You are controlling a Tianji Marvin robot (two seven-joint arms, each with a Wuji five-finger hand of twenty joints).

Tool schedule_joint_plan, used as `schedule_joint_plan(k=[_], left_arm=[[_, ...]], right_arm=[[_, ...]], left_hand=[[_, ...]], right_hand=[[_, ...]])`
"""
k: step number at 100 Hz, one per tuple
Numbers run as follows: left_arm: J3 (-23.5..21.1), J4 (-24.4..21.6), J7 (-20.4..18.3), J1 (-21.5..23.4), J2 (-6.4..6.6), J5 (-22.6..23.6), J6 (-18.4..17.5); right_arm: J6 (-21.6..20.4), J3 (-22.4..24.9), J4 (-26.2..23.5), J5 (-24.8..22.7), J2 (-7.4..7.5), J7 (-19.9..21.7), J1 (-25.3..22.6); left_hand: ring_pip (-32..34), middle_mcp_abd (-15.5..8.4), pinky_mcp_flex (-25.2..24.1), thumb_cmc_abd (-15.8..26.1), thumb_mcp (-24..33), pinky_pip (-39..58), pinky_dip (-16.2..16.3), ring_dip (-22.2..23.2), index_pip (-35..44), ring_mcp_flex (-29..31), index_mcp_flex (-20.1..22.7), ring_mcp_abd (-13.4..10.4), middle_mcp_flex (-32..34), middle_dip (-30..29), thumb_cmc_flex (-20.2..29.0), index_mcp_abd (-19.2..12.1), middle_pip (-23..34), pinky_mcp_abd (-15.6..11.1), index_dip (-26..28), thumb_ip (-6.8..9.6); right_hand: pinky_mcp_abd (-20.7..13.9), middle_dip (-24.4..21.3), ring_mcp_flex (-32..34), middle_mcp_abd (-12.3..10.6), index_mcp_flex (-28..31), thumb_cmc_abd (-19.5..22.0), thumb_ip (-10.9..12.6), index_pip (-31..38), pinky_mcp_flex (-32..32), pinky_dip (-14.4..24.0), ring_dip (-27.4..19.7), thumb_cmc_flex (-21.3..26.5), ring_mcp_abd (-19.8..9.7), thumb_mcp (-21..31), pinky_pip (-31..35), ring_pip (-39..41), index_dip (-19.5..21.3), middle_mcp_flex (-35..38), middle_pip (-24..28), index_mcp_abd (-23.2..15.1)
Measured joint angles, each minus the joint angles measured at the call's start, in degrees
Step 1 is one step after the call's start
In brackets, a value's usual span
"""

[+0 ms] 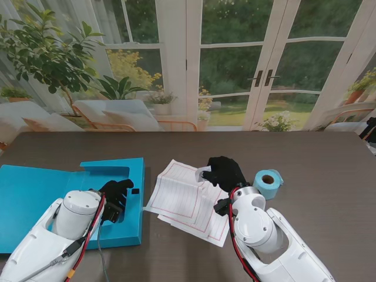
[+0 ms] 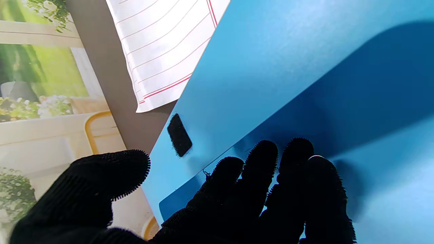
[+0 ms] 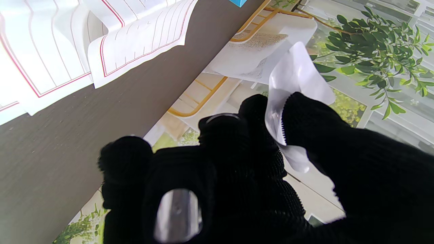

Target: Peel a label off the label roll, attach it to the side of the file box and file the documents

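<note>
Behind the dark brown table (image 1: 329, 176) stands a printed backdrop of glass doors, garden plants and pale lounge chairs; on the table the blue file box (image 1: 35, 194) lies opened flat at the left, the ruled documents (image 1: 188, 200) lie spread in the middle, and the label roll (image 1: 268, 183) stands at the right. Gloved in black, the right hand (image 1: 224, 171) is raised over the documents and pinches a white label (image 3: 295, 78) between thumb and fingers; the left hand (image 1: 115, 192) rests on the file box with fingers extended, holding nothing.
</note>
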Motion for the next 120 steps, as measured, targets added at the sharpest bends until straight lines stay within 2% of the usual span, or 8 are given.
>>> schedule_joint_plan(k=[20,44,56,63,67,93,100,120], left_arm=[[0.5,2.9,1.2,-1.7,-0.64,-1.8,-0.1],[1.9,5.7,2.3,-3.7,-1.19,-2.6,-1.0],[2.6,7.2,4.3,-4.4,-1.79,-2.5,-1.6],[3.2,8.2,6.3,-4.8,-2.23,-2.3,-1.8],[3.4,8.7,7.0,-5.1,-2.52,-2.3,-1.8],[4.2,10.8,8.0,-6.9,-3.47,-2.9,-2.1],[4.2,11.3,8.9,-7.2,-3.83,-3.8,-2.4],[3.7,11.9,11.4,-7.1,-4.91,-6.4,-3.8]], right_arm=[[0.0,0.0,0.0,0.1,-0.01,0.0,0.0],[0.1,0.0,0.0,0.4,-0.02,0.0,-0.1],[0.1,0.0,-0.1,0.6,-0.02,0.0,-0.2],[0.0,0.0,-0.1,0.7,-0.03,0.0,-0.2],[0.0,0.0,-0.1,0.8,-0.03,0.0,-0.2],[-0.1,-0.1,-0.1,1.2,-0.09,-0.2,-0.3],[-0.1,0.0,-0.1,1.3,-0.10,-0.2,-0.3],[-0.3,-0.1,-0.1,1.5,-0.13,-0.2,-0.3]], left_hand=[[4.8,-0.5,4.2,0.0,0.5,2.9,2.2,0.6,3.1,4.5,4.2,0.5,4.3,3.5,0.9,0.1,3.9,2.4,2.0,0.63],[9.7,-2.1,9.8,-1.6,2.9,5.7,4.4,1.1,9.5,10.4,7.6,0.6,8.3,6.9,4.3,-1.0,10.5,4.7,5.6,5.38],[14.2,-4.0,14.4,-3.7,4.5,8.3,5.6,2.5,18.1,14.7,9.2,-0.2,11.3,10.2,6.7,-2.7,16.2,5.4,9.5,7.93],[16.4,-5.5,18.0,-6.2,5.8,11.6,5.7,2.9,25.2,18.2,9.3,-0.8,13.5,12.4,6.3,-3.8,19.7,6.8,11.3,11.41],[17.1,-6.0,18.8,-7.0,7.4,12.2,5.5,3.2,28.8,18.5,9.2,-0.9,14.4,14.3,6.2,-4.3,20.9,6.9,11.4,12.14],[19.9,-9.5,22.3,-13.2,19.0,13.4,4.3,3.6,51.0,22.0,6.8,-2.3,18.4,27.7,6.0,-7.0,24.4,7.0,10.7,12.93],[21.2,-10.0,22.5,-13.7,21.3,13.5,4.2,4.1,54.9,22.1,6.2,-2.4,19.3,29.6,6.0,-7.2,25.6,7.0,11.5,15.15],[27.1,-10.4,26.7,-13.7,27.2,16.1,4.3,5.9,60.7,26.4,6.3,-4.0,22.2,33.4,6.8,-7.1,30.3,7.3,15.7,18.23]], right_hand=[[0.0,0.0,0.0,0.0,0.0,0.0,0.0,0.0,0.0,0.0,0.0,0.0,0.0,0.0,0.0,0.0,0.0,0.0,0.0,0.0],[0.0,0.0,0.0,0.0,0.0,0.0,0.0,0.0,0.0,0.0,0.0,0.0,0.0,0.0,0.0,0.0,0.0,0.0,0.0,0.0],[0.0,0.0,0.0,0.0,0.0,0.0,0.0,0.0,0.0,0.0,0.0,0.0,0.0,0.0,0.0,0.0,0.0,0.0,-0.1,0.0],[0.0,0.0,0.0,0.0,0.0,0.0,0.0,0.0,0.0,0.0,0.0,0.0,0.0,0.0,0.0,0.0,0.0,0.0,-0.1,0.0],[0.0,0.0,0.0,0.0,0.0,0.0,0.0,0.0,0.0,0.0,0.0,0.0,0.0,0.0,0.0,0.0,0.0,0.0,-0.1,0.0],[0.0,0.0,0.0,0.0,0.0,0.0,0.0,0.0,0.0,0.0,0.0,0.0,0.0,0.0,0.0,0.0,0.0,0.0,-0.1,0.0],[0.0,0.0,0.0,0.0,0.0,0.0,0.0,0.0,0.0,0.0,0.0,0.0,0.0,0.0,0.0,0.0,0.0,0.0,-0.1,0.0],[0.0,0.0,0.0,0.0,0.0,0.0,0.0,0.0,0.0,0.0,0.0,0.0,0.0,0.0,0.0,0.0,0.0,0.0,-0.4,0.0]])
